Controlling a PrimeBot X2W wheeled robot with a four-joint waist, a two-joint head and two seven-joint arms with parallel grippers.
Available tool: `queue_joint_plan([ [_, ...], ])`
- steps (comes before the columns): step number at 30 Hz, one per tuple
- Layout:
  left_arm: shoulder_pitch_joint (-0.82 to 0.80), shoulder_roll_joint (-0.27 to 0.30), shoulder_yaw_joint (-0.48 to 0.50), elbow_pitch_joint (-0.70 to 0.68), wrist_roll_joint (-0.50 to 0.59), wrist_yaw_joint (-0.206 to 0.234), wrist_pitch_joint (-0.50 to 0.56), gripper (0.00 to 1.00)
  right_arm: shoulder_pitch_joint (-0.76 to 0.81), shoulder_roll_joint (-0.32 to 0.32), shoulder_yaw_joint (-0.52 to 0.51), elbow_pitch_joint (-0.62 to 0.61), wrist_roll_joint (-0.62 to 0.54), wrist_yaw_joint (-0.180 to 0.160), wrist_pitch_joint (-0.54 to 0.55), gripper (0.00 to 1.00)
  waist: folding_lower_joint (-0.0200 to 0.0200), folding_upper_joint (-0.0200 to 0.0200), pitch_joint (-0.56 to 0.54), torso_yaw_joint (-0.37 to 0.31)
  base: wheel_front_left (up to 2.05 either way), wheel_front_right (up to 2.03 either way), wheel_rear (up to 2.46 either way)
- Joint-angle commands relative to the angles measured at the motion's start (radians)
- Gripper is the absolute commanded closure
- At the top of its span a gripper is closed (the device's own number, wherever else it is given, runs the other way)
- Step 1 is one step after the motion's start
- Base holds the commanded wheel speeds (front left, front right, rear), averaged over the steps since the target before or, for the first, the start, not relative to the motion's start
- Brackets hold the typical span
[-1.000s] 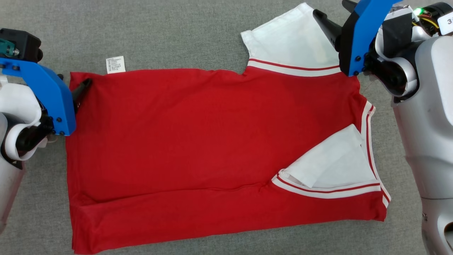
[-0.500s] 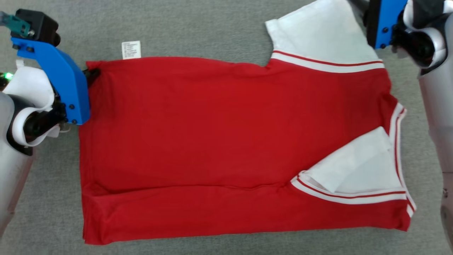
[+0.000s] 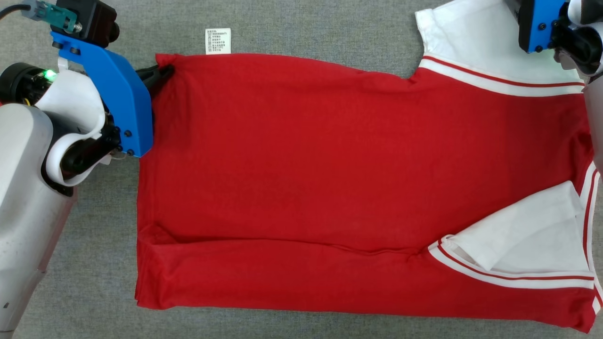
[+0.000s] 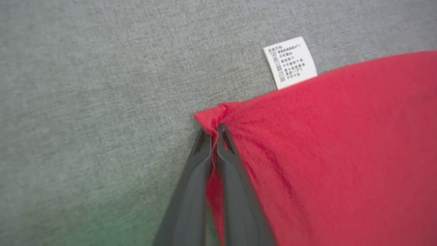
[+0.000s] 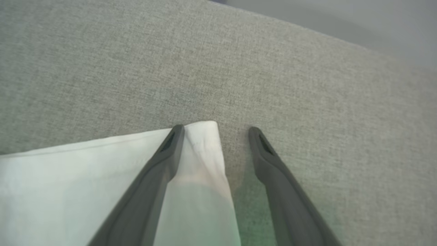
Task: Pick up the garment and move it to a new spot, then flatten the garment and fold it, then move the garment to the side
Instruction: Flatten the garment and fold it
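Observation:
The garment [image 3: 330,155], a red shirt with white sleeves and red-and-white trim, lies spread flat on the grey cloth surface. My left gripper [image 3: 162,73] is at its far left corner. In the left wrist view the left gripper [image 4: 214,131] is shut, with that red corner [image 4: 208,118] pinched between the fingers. At the far right, the white sleeve [image 3: 471,42] lies flat beside my right arm's blue bracket [image 3: 537,23]. In the right wrist view the right gripper [image 5: 215,131] stands open, and the sleeve's corner [image 5: 201,143] lies between its fingers.
A white care label [image 3: 218,41] sticks out from the garment's far edge, close to the left gripper. The second white sleeve [image 3: 523,235] is folded onto the red body at the near right. The grey surface [image 3: 330,28] ends just beyond the right gripper at an edge [image 5: 341,44].
My left gripper has shut on the garment's far left corner. The whole head view has shifted, so the camera moved. The right gripper stays open at the white sleeve.

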Motion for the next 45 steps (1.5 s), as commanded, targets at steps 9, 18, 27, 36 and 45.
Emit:
queue_joint_plan([
  [9,0.058,-0.016,-0.051,0.110,0.033,0.008,-0.033,1.00,0.030,-0.022,0.095,0.008,0.047,0.002,0.015,1.00,0.0002,0.0000,-0.013,-0.016,0.00,0.00,0.00],
  [18,0.042,-0.018,-0.023,0.115,0.098,0.001,-0.260,1.00,0.057,-0.032,0.091,-0.012,0.089,0.002,-0.133,1.00,0.0002,0.0000,-0.083,-0.029,0.00,0.00,0.00],
  [27,0.158,-0.009,-0.045,0.103,0.070,-0.014,-0.352,1.00,0.203,-0.087,0.185,-0.123,0.245,0.002,-0.201,1.00,0.0002,0.0000,-0.205,-0.032,0.00,0.00,0.00],
  [36,0.320,0.036,-0.075,0.016,0.082,-0.021,-0.525,1.00,0.460,-0.198,0.175,-0.374,0.349,0.002,-0.205,1.00,0.0002,0.0000,-0.305,-0.032,0.00,0.00,0.00],
  [45,0.435,0.073,-0.107,-0.027,0.150,0.002,-0.659,1.00,0.737,-0.203,0.059,-0.617,0.352,0.002,-0.134,1.00,0.0002,0.0000,-0.363,-0.036,0.00,0.00,0.00],
])
